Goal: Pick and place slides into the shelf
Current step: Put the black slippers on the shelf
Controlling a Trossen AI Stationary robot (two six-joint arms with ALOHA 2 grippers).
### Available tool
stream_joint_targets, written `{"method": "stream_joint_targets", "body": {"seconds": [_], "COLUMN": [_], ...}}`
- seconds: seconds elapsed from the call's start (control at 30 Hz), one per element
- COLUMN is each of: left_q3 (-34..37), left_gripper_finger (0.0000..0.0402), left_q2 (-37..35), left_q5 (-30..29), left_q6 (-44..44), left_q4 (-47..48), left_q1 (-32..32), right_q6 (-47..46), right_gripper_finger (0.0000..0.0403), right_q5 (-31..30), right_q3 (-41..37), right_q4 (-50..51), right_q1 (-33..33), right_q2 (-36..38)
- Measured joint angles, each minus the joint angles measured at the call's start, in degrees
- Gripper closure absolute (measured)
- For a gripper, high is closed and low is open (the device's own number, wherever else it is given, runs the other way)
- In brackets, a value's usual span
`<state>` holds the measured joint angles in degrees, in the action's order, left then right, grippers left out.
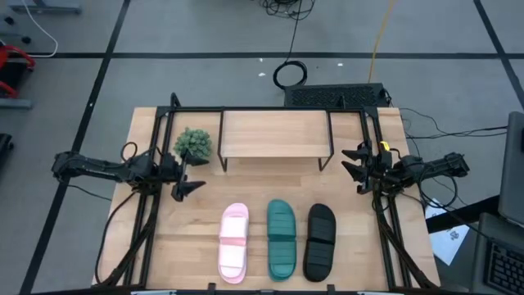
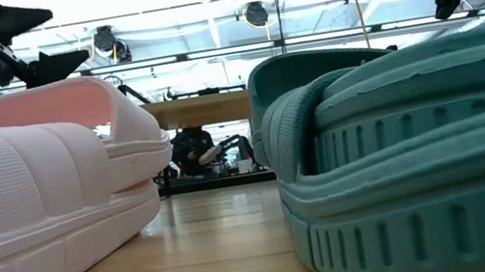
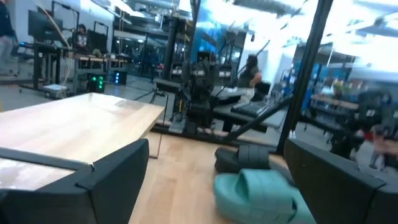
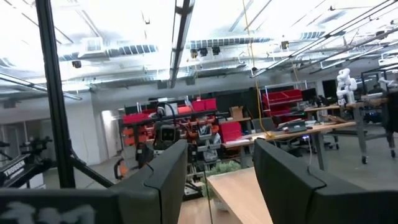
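Nothing picked up yet. Left gripper (image 1: pixel 187 182) and right gripper (image 1: pixel 357 166) both hang spread and empty. The pink slide (image 1: pixel 233 242), teal slide (image 1: pixel 282 238) and black slide (image 1: pixel 319 241) sit between them, nearer the camera side; shelf (image 1: pixel 274 133) beyond. The slides lie side by side with clear gaps between them.

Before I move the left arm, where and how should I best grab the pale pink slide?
Grip the pale pink ribbed-strap slide across its raised strap, coming straight down with the left gripper, which is nearest. The strap arches above the flat sole, lying lengthwise toward the light-wood shelf.
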<state>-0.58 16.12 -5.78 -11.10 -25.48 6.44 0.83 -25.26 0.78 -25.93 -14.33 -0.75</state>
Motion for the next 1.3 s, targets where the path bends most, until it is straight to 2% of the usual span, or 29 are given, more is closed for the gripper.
{"method": "stream_joint_targets", "body": {"seconds": [0.13,0.33,0.43,0.5,0.6,0.83,0.97,1.07,1.2,1.3], "left_q3": [-0.1,-5.0,-10.8,-16.2,-25.6,-45.3,-50.9,-53.3,-55.2,-55.9], "left_gripper_finger": [0.0025,0.0025,0.0025,0.0025,0.0025,0.0025,0.0025,0.0025,0.0025,0.0025], "left_q2": [0.0,0.0,0.0,0.0,1.3,9.9,16.7,21.4,26.6,29.1], "left_q5": [-0.8,1.7,2.5,1.9,0.4,-5.5,-10.7,-13.2,-16.1,-18.8], "left_q6": [-1.5,-4.2,-5.1,-5.0,-4.7,-6.6,-13.5,-18.9,-24.8,-28.3], "left_q4": [-2.6,1.3,9.0,16.5,26.9,46.9,55.9,60.8,64.4,65.6], "left_q1": [0.0,1.4,4.2,6.2,9.3,15.9,19.2,21.3,24.6,27.8], "right_q6": [0.0,0.2,2.8,5.1,6.2,7.7,-2.2,-12.2,-24.8,-36.7], "right_gripper_finger": [0.0229,0.0229,0.0229,0.0229,0.0229,0.0229,0.0229,0.0229,0.0229,0.0229], "right_q5": [2.3,21.6,25.3,25.4,25.4,24.4,16.2,13.2,13.1,13.2], "right_q3": [0.0,0.1,3.0,7.2,18.1,46.9,62.5,70.8,76.0,76.1], "right_q4": [-0.8,-7.8,-8.6,-3.7,3.9,28.2,51.2,65.8,79.3,87.0], "right_q1": [0.0,0.0,0.0,0.0,0.0,-0.1,-0.1,-0.6,-3.2,-6.6], "right_q2": [0.0,-0.7,-2.2,-4.3,-8.3,-24.4,-34.9,-43.3,-52.5,-57.0]}}
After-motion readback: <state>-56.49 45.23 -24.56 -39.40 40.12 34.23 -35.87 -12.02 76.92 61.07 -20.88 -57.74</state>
